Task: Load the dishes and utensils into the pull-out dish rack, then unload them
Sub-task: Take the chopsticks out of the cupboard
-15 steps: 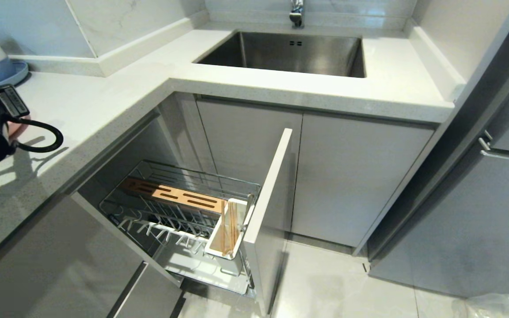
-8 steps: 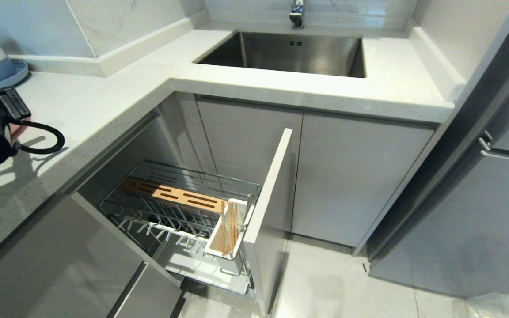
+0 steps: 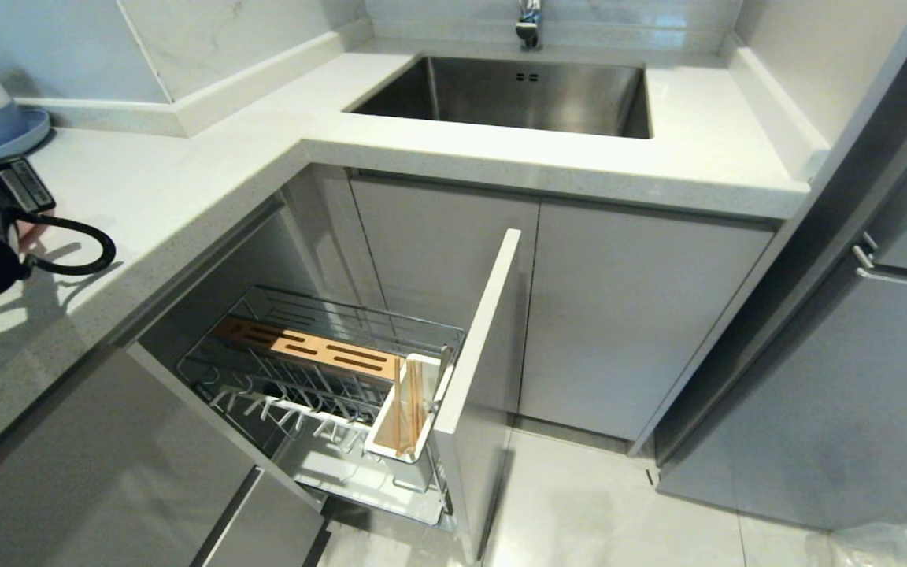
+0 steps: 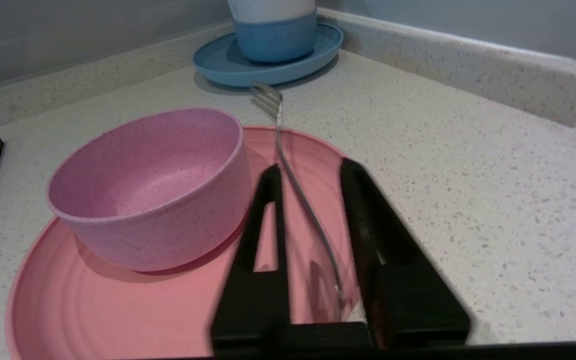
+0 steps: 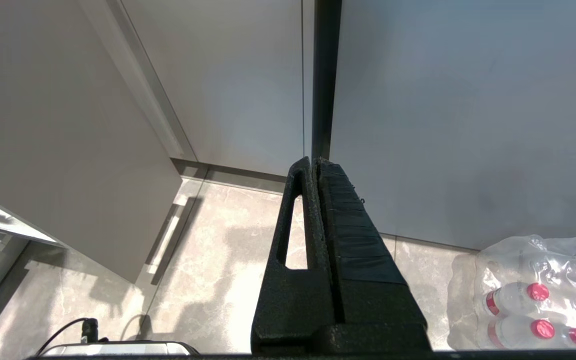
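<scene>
Bowl [image 4: 148,190] and fork [image 4: 288,170] on plate [image 4: 118,305]; chopsticks [image 3: 406,413] in utensil holder [image 3: 402,441]

Speckled white countertop [image 4: 468,165], bearing pink plate [image 4: 118,310] and, beyond it, blue plate [image 4: 268,70].

The head view looks down from above onto the tabletop [image 3: 186,181], sink [image 3: 516,94] and pulled-out rack [image 3: 320,370]. The left wrist view sits low and close over the plate [image 4: 118,310] on that tabletop. The right wrist view faces the floor [image 5: 208,270] beside cabinets.

Chopsticks [image 3: 406,409] stand in pulled-out dish rack [image 3: 320,370]; fork lies on plate.
</scene>
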{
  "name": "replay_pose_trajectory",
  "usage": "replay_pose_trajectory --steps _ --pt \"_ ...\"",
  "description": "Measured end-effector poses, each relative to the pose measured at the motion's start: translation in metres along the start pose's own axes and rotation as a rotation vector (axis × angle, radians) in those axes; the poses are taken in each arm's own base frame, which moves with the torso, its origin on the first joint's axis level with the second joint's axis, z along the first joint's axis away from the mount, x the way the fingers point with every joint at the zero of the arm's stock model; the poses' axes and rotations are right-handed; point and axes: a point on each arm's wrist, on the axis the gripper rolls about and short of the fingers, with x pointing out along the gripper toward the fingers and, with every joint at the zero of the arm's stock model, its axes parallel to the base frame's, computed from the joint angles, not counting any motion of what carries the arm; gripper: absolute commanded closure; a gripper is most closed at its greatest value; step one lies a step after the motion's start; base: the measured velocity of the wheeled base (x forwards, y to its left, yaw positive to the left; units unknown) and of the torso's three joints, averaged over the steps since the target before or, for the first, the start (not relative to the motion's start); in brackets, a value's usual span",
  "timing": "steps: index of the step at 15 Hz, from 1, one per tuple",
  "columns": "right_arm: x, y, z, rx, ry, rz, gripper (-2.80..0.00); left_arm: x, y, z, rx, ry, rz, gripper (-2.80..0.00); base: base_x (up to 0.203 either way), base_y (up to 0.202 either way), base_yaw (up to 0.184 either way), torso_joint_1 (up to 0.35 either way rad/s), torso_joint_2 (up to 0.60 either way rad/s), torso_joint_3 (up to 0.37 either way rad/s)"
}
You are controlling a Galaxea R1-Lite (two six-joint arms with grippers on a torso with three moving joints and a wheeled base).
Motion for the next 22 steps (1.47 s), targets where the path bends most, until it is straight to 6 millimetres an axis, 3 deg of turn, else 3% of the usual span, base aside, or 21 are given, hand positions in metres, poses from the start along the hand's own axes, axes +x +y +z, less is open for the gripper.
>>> replay_pose_trajectory --steps 9,10,15,22 --pt "0.000 0.000 0.000 0.000 0.000 0.000 0.00 -0.011 0.001 0.018 -0.030 -0.046 -0.020 -2.80 0.000 0.000 0.000 0.000 0.00 0.000" --pt "0.000 0.000 0.000 0.000 0.000 0.000 0.00 -0.017 -0.002 0.024 -0.035 -0.058 -0.044 0.00 0.000 0.000 0.000 0.000 0.00 0.000" --pt "0.000 0.000 0.000 0.000 0.000 0.000 0.00 -0.056 -0.015 0.062 -0.027 -0.164 -0.263 0.00 0.000 0.000 0.000 0.000 0.00 0.000" --pt "0.000 0.000 0.000 0.000 0.000 0.000 0.00 -0.109 -0.024 0.078 -0.152 -0.153 -0.433 0.00 0.000 0.000 0.000 0.000 0.00 0.000"
